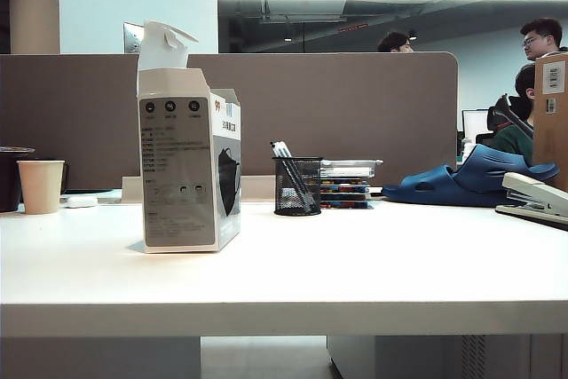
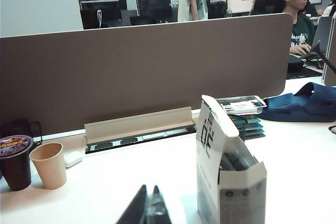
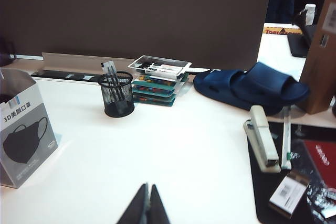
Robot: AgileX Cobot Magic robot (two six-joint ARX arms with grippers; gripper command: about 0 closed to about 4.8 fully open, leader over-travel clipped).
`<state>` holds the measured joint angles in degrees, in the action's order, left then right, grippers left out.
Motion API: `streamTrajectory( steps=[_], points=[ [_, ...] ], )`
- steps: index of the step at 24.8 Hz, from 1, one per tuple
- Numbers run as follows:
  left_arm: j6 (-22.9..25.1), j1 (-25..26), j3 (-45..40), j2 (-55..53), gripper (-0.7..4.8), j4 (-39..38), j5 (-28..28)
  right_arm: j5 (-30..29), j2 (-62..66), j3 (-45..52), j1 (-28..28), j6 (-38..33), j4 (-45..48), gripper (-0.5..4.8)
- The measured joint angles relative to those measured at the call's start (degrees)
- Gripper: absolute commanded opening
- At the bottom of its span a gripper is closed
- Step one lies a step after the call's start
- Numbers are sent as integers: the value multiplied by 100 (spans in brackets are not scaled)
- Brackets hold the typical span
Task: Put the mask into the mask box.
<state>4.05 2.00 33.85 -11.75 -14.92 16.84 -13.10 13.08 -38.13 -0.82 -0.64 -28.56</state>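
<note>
Fingertips of the left gripper are pressed together with nothing between them, high over the white table; the right gripper is likewise pinched shut and empty. Neither arm shows in the exterior view.

Just beside the left gripper stands the mask box, upright, its long axis vertical, flaps raised. Something dark and glossy sits inside its open top — probably the mask in its wrapper, already in the box, though I cannot be sure. From the right gripper the box is well off to one side, so the left arm is nearer.

Beyond it stand a paper cup, a mesh pen holder, a stack of trays, a blue slipper and a stapler — none between the left gripper and the box.
</note>
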Motion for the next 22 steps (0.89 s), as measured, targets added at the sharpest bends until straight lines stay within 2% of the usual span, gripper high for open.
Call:
streamTrajectory(
  steps=[7, 12, 13, 17, 20, 22],
  points=[
    [-2, 2, -656, 1182, -6, -297, -44, 4, -999, 874, 11, -177, 238, -6],
    [-2, 11, -813, 1172, -6, -398, -190, 15, -1274, 1311, 13, -348, 468, -5],
    [-2, 13, -918, 1165, -6, -380, -374, 9, -1272, 1519, 37, -363, 651, -5],
    [-4, 11, -1325, 1163, -6, 90, -964, 35, -1274, 2046, 33, -382, 1388, -6],
    [-9, 11, -1864, 1163, -6, 874, -1414, 125, -1274, 2505, 33, -385, 2129, -6],
    [-138, 11, -2192, 1161, -6, 1224, -1469, 216, -1274, 2841, 33, -385, 2544, -5]
  ],
)
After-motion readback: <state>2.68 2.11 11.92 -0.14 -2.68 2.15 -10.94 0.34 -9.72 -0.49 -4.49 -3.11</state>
